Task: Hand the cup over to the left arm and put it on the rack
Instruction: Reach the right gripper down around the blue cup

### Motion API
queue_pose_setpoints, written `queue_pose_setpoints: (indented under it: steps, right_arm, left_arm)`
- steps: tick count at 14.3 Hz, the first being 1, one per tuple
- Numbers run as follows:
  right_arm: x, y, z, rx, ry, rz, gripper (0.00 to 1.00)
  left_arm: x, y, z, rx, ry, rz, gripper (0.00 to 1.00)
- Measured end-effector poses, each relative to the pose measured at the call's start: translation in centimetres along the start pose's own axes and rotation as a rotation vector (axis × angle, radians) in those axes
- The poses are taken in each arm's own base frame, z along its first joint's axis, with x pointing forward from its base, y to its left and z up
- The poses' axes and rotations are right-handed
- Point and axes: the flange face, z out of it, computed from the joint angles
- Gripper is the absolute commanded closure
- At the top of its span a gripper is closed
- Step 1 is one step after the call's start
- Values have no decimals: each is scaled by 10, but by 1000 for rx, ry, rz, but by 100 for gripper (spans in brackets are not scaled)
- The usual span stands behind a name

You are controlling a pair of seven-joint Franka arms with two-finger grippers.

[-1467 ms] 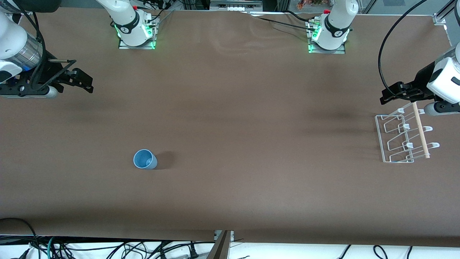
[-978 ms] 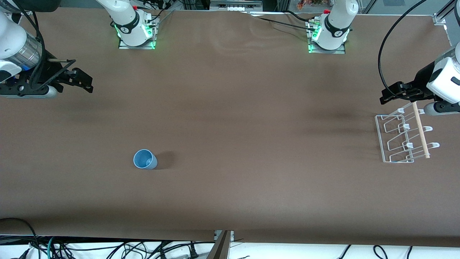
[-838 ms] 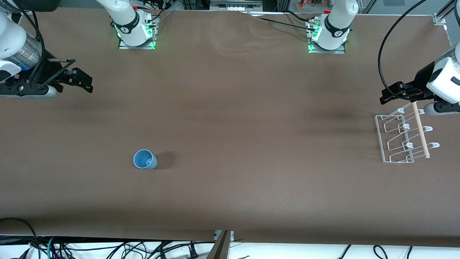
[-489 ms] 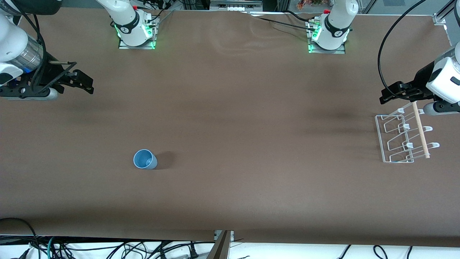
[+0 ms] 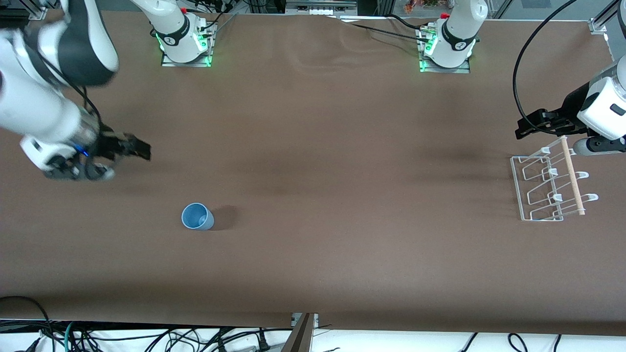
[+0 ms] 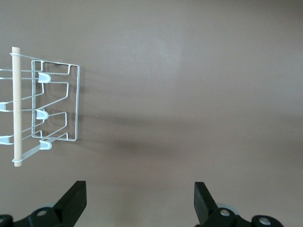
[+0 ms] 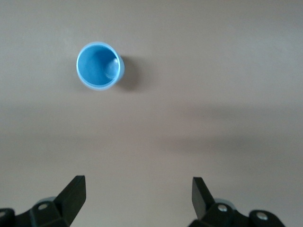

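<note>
One light-blue cup (image 5: 197, 216) stands upright on the brown bench (image 5: 313, 254), mouth up, nearer to the front camera than anything else on it and toward the right arm's end. Its inside is bare in the right wrist view (image 7: 100, 65), and a short shadow lies just beside it on the bench.

Farther from the camera, at the left arm's end, sits the white wire rack (image 5: 545, 188), well apart from the cup. A light wooden dowel (image 5: 572, 177) lies across its upright loops, and small white hooks (image 5: 553, 172) tip the wires. The left wrist view shows the rack (image 6: 54, 106) flat on the bench with the dowel (image 6: 17, 106) across it.

Farther still, the right hand (image 5: 131, 149) hangs over bare bench at the right arm's end, apart from the cup. Its two black fingers (image 7: 73, 194) are spread wide with nothing between them. The right arm (image 5: 44, 93) reaches in high from its base (image 5: 185, 46).

The left hand (image 5: 530, 126) hangs over the bench just beside the rack's edge farthest from the camera, fingers (image 6: 75, 201) likewise spread and holding nothing. The left arm (image 5: 604, 105) waits there, a thick black cable (image 5: 525, 54) arcing to its wrist, its base (image 5: 446, 49) farthest of all.
</note>
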Motion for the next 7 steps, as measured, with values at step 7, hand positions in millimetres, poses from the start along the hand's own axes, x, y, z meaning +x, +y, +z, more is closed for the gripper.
queue_pose_setpoints:
  steps: [7]
  right_arm:
    - [73, -35, 124, 37, 18, -21, 1]
  left_arm:
    - [0, 2, 0, 0, 0, 4, 0]
